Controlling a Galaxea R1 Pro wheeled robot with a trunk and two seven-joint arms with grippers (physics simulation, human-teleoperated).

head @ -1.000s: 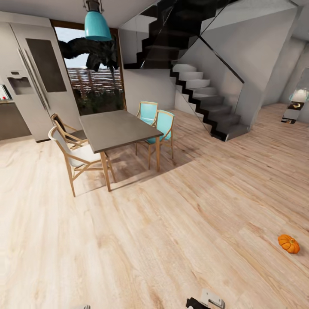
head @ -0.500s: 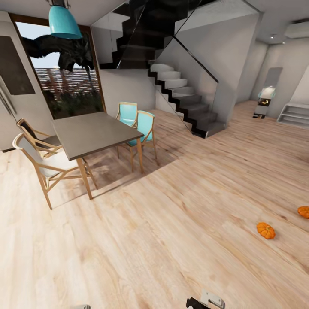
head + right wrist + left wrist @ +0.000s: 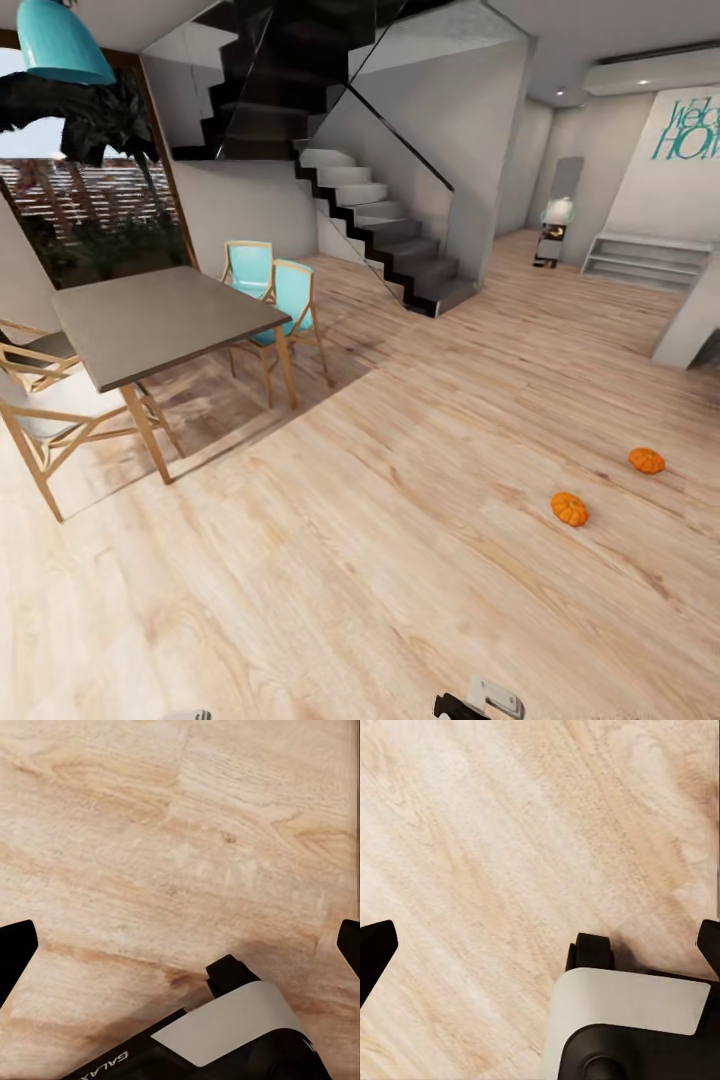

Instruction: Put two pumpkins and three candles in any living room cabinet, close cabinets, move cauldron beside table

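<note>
Two pumpkins rest on the pale wood floor (image 3: pixel 380 560) toward the right of the head view: the nearer pumpkin (image 3: pixel 569 508) sits closer to the robot, and the farther pumpkin (image 3: pixel 647 460) lies beyond it and to its right, the two near each other but apart. To the left stands a grey-topped dining table (image 3: pixel 160 320) (tall, on wooden legs) with two turquoise chairs (image 3: pixel 275 295) at its far side and pale wooden chairs (image 3: pixel 45 415) at its near left edge. A dark staircase (image 3: pixel 385 225) with a glass balustrade rises behind the table, and a turquoise pendant lamp (image 3: pixel 60 42) hangs at upper left. A low white stepped shelf (image 3: pixel 645 262) stands against the far right wall below turquoise wall lettering (image 3: pixel 690 128). In the left wrist view, the left claw (image 3: pixel 540 949) shows its dark fingertips (image 3: pixel 375 952) at opposite edges of the picture, spread wide with only floor between them. In the right wrist view, the right claw (image 3: pixel 180 949) shows the same wide-spread posture and grasps nothing. A small object at the far end of the hallway, possibly a figurine (image 3: pixel 553 232), is too distant to identify.
</note>
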